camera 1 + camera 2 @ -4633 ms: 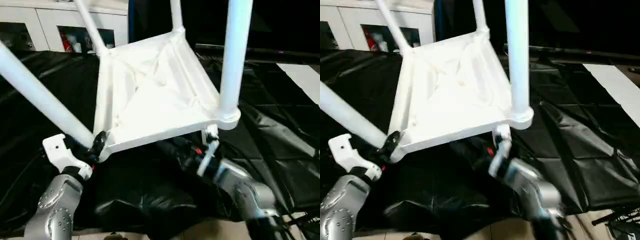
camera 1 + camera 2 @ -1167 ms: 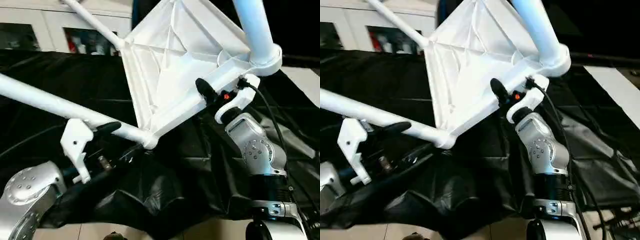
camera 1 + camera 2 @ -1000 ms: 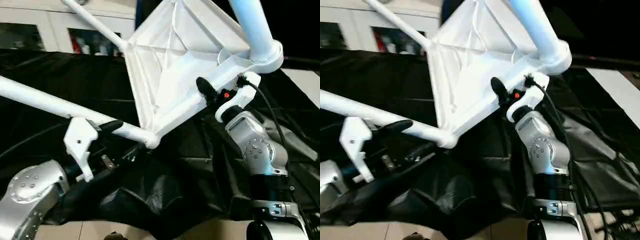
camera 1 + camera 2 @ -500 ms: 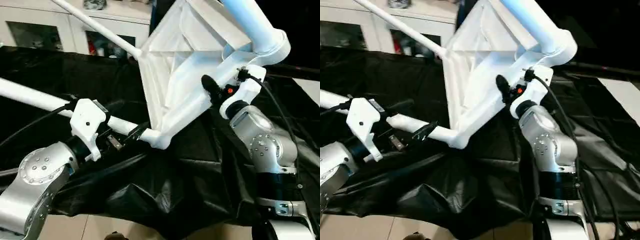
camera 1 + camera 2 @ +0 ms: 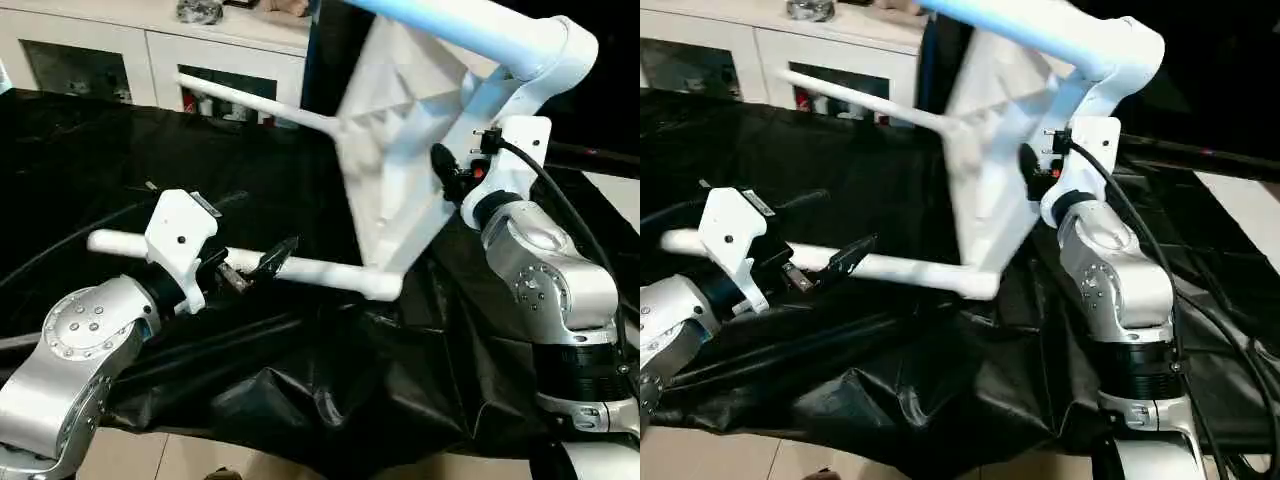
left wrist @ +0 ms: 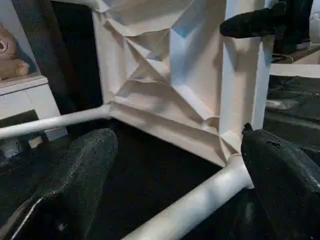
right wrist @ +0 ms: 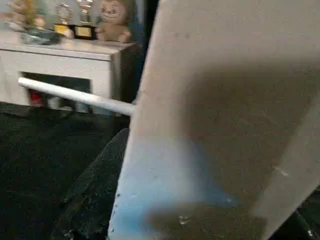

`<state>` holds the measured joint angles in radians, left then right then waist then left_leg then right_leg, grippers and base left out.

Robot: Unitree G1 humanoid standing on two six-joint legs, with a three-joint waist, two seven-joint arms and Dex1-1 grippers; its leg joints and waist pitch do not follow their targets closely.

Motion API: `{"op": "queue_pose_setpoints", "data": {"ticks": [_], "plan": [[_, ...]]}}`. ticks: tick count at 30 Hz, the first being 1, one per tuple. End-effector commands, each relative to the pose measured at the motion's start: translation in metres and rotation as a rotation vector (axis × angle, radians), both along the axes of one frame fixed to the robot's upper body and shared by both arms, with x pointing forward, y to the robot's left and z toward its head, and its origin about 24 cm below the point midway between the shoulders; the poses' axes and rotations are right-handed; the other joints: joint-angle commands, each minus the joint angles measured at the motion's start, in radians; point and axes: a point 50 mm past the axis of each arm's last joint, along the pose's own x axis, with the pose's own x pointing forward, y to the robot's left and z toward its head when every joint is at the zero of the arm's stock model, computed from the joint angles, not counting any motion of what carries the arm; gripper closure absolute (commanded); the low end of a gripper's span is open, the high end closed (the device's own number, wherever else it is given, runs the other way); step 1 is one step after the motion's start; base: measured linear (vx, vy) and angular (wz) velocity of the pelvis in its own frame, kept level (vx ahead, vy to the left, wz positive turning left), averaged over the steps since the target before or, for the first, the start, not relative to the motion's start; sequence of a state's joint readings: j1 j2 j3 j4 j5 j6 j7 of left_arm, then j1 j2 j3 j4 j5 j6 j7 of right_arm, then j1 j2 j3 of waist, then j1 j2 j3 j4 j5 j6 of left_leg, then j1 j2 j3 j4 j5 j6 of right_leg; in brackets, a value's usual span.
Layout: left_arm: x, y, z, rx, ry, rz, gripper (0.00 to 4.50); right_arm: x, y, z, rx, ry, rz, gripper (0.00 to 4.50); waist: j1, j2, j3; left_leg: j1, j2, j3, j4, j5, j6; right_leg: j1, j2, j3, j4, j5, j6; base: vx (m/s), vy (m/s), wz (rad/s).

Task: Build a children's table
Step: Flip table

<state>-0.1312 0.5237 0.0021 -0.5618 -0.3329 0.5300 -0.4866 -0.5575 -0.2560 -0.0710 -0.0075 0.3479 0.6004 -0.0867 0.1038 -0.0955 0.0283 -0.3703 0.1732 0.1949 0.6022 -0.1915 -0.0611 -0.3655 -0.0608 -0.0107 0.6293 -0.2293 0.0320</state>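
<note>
Three legs are showing on the children's table (image 5: 405, 165), now tipped steeper than a second ago; the right gripper (image 5: 452, 178) is pinching its frame rail, the left gripper (image 5: 262, 265) spreading its jaws around one leg (image 5: 300, 270) above the black-draped worktop (image 5: 330, 385).

left arm (image 5: 85, 345): silver forearm, round screws, white wrist bracket; black cable | right arm (image 5: 545, 280): silver casing, screws, black band, white bracket, red light; black cable

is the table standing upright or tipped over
Tipped on its side: the tabletop stands nearly on edge with its ribbed underside showing, legs pointing sideways, the right gripper clamped on its rim.
</note>
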Motion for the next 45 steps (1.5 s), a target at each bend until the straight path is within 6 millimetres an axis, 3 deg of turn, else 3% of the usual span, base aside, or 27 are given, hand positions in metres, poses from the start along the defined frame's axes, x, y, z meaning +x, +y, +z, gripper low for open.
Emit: {"op": "queue_pose_setpoints", "data": {"ticks": [1, 8, 12, 17, 19, 20, 23, 24, 25, 26, 27, 28, 32, 38, 42, 45], "plan": [[0.003, -0.003, 0.003, -0.001, -0.017, -0.011, 0.0, -0.002, -0.018, -0.025, -0.073, 0.13, -0.103, 2.43, -0.019, 0.028, -0.028, 0.035, 0.047, -0.038, -0.091, -0.423, -0.142, -0.029, -0.057, 0.031, -0.097, -0.405, -0.022, 0.0, 0.0, 0.0], [0.007, -0.004, 0.003, 0.024, -0.033, -0.012, 0.0, -0.004, -0.019, -0.036, -0.112, 0.192, -0.117, 2.44, -0.031, 0.026, -0.03, 0.03, 0.046, -0.039, -0.091, -0.405, -0.138, -0.027, -0.057, 0.032, -0.095, -0.387, -0.024, 0.0, 0.0, 0.0], [0.014, -0.006, 0.003, 0.105, -0.07, -0.006, 0.0, -0.004, -0.011, -0.05, -0.137, 0.227, 0.026, 2.44, -0.034, 0.03, -0.031, 0.03, 0.047, -0.04, -0.091, -0.409, -0.136, -0.025, -0.056, 0.031, -0.092, -0.351, -0.025, 0.0, 0.0, 0.0], [0.019, -0.008, 0.012, 0.114, -0.134, -0.003, 0.0, -0.002, -0.012, -0.054, -0.194, 0.212, 0.107, 2.44, -0.043, 0.026, -0.031, 0.026, 0.048, -0.042, -0.091, -0.412, -0.128, -0.02, -0.059, 0.03, -0.094, -0.348, -0.048, 0.0, 0.0, 0.0], [0.022, -0.01, 0.018, 0.173, -0.19, -0.035, 0.0, -0.002, -0.015, -0.056, -0.231, 0.212, 0.144, 1.77, -0.049, 0.021, -0.031, 0.023, 0.049, -0.043, -0.09, -0.405, -0.12, -0.018, -0.06, 0.03, -0.094, -0.35, -0.053, 0.0, 0.0, 0.0], [0.022, -0.01, 0.019, 0.183, -0.195, -0.044, 0.0, -0.002, -0.016, -0.056, -0.234, 0.211, 0.148, 1.77, -0.052, 0.013, -0.031, 0.021, 0.049, -0.043, -0.09, -0.405, -0.117, -0.016, -0.059, 0.029, -0.093, -0.353, -0.055, 0.0, 0.0, 0.0], [0.021, -0.015, 0.028, 0.217, -0.222, -0.129, 0.0, -0.002, -0.017, -0.055, -0.248, 0.209, 0.16, 1.67, -0.053, 0.019, -0.032, 0.02, 0.049, -0.044, -0.089, -0.39, -0.115, -0.019, -0.06, 0.03, -0.091, -0.328, -0.076, 0.0, 0.0, 0.0], [0.022, -0.016, 0.031, 0.22, -0.245, -0.134, 0.0, -0.002, -0.017, -0.055, -0.251, 0.205, 0.166, 1.38, -0.048, 0.017, -0.041, 0.02, 0.05, -0.042, -0.085, -0.34, -0.113, -0.011, -0.06, 0.029, -0.084, -0.247, -0.09, 0.0, 0.0, 0.0], [0.022, -0.019, 0.04, 0.223, -0.302, -0.131, 0.0, -0.004, -0.015, -0.054, -0.25, 0.198, 0.171, 1.38, -0.046, 0.02, -0.047, 0.016, 0.054, -0.04, -0.082, -0.252, -0.11, -0.005, -0.056, 0.027, -0.067, -0.109, -0.107, 0.0, 0.0, 0.0], [0.02, -0.024, 0.048, 0.199, -0.35, -0.163, 0.0, -0.006, -0.014, -0.053, -0.25, 0.192, 0.171, 1.32, -0.048, 0.013, -0.05, 0.008, 0.053, -0.04, -0.078, -0.198, -0.102, 0.004, -0.053, 0.025, -0.06, -0.043, -0.113, 0.0, 0.0, 0.0], [0.02, -0.024, 0.048, 0.199, -0.35, -0.163, 0.0, -0.006, -0.014, -0.053, -0.25, 0.192, 0.171, 1.32, -0.04, 0.015, -0.053, 0.008, 0.048, -0.031, -0.068, -0.093, -0.081, 0.007, -0.052, 0.025, -0.051, 0.08, -0.128, 0.0, 0.0, 0.0], [0.018, -0.028, 0.053, 0.187, -0.376, -0.193, 0.0, -0.008, -0.013, -0.053, -0.252, 0.183, 0.171, 1.19, -0.042, 0.017, -0.048, 0.0, 0.045, -0.028, -0.069, -0.06, -0.076, 0.011, -0.05, 0.025, -0.048, 0.128, -0.142, 0.0, 0.0, 0.0], [0.014, -0.032, 0.062, 0.236, -0.468, -0.196, 0.0, -0.015, -0.011, -0.051, -0.244, 0.133, 0.154, 0.89, -0.041, 0.015, -0.042, 0.004, 0.048, -0.025, -0.071, -0.117, -0.07, 0.01, -0.054, 0.029, -0.056, 0.048, -0.126, 0.0, 0.0, 0.0], [0.014, -0.029, 0.074, 0.241, -0.606, -0.13, 0.0, -0.027, -0.012, -0.032, -0.145, -0.087, 0.105, 0.27, -0.043, 0.028, -0.035, 0.01, 0.054, -0.028, -0.079, -0.209, -0.093, -0.003, -0.057, 0.03, -0.066, -0.09, -0.107, 0.0, 0.0, 0.0], [0.019, -0.029, 0.076, 0.224, -0.634, -0.104, 0.0, -0.04, -0.013, -0.03, -0.162, -0.159, 0.136, 0.01, -0.04, 0.033, -0.032, 0.013, 0.054, -0.029, -0.08, -0.24, -0.092, -0.008, -0.055, 0.031, -0.072, -0.122, -0.093, 0.0, 0.0, 0.0], [0.019, -0.029, 0.068, 0.253, -0.624, -0.104, 0.0, -0.047, -0.015, -0.034, -0.193, -0.174, 0.13, 0.01, -0.041, 0.03, -0.033, 0.008, 0.053, -0.031, -0.081, -0.24, -0.086, -0.004, -0.057, 0.031, -0.073, -0.133, -0.089, 0.0, 0.0, 0.0]]}}
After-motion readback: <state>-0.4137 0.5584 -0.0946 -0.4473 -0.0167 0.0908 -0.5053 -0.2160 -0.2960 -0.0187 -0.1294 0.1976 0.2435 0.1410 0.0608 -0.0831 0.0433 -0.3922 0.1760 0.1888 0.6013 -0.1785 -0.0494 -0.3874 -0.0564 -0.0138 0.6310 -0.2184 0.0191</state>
